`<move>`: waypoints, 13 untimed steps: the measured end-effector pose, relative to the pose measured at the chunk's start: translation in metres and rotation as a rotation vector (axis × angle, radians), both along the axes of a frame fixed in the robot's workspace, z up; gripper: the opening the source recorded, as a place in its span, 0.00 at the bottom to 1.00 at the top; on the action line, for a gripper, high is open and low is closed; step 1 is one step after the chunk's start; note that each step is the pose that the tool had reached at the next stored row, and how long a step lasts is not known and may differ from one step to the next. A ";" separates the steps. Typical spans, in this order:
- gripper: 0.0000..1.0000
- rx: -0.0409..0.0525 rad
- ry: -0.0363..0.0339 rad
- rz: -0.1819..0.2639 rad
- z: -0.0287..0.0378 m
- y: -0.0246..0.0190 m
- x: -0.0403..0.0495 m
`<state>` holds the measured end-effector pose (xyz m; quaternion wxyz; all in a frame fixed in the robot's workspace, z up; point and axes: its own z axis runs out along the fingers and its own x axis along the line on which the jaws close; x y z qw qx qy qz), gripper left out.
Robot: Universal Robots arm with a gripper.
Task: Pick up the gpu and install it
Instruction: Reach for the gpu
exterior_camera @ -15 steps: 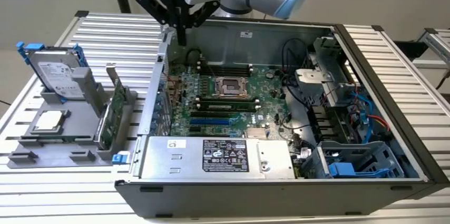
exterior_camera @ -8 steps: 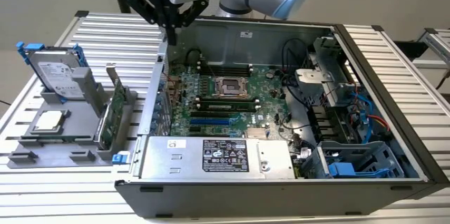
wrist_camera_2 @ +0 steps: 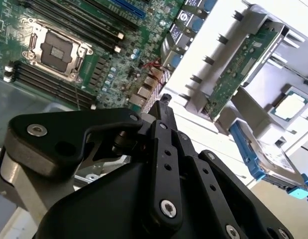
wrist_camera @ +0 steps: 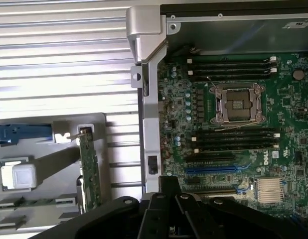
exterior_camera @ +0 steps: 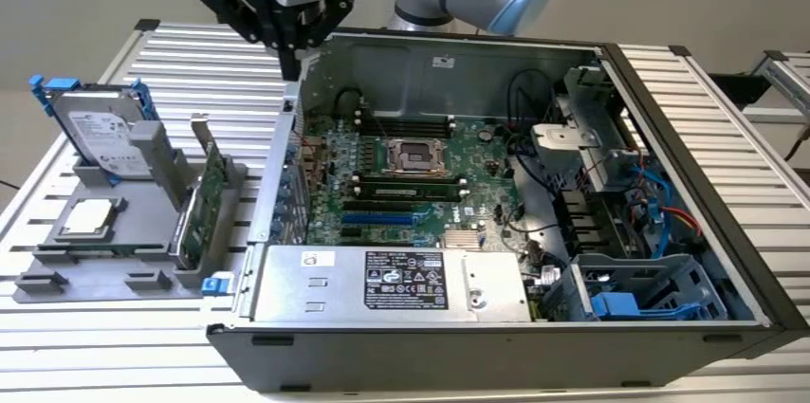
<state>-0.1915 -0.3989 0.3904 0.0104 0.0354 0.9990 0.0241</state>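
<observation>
The gpu (exterior_camera: 203, 202) stands on its edge in a grey holder (exterior_camera: 120, 265) at the exterior view's left, green board face showing and silver bracket at its upper end. In both wrist views it appears as a thin green card (wrist_camera_2: 237, 70) (wrist_camera: 89, 172) in the holder. My gripper (exterior_camera: 292, 66) hangs above the rear left corner of the open computer case, well apart from the gpu, its black fingers shut together with nothing between them (wrist_camera_2: 164, 102) (wrist_camera: 168, 181).
The open case holds a green motherboard (exterior_camera: 405, 180) with an empty processor socket (exterior_camera: 412, 155), blue card slots (exterior_camera: 379, 218) and a silver power supply (exterior_camera: 393, 282). On the holder are a hard drive in a blue frame (exterior_camera: 108, 128) and a square processor chip (exterior_camera: 86, 218).
</observation>
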 end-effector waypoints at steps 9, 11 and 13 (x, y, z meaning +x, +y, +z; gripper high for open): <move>0.00 0.0000 0.0000 0.000 0.0000 0.0000 -0.0184; 0.00 0.0000 0.0000 0.000 0.0000 0.0000 -0.0225; 0.00 -0.0001 0.0001 0.000 0.0000 0.0000 -0.0261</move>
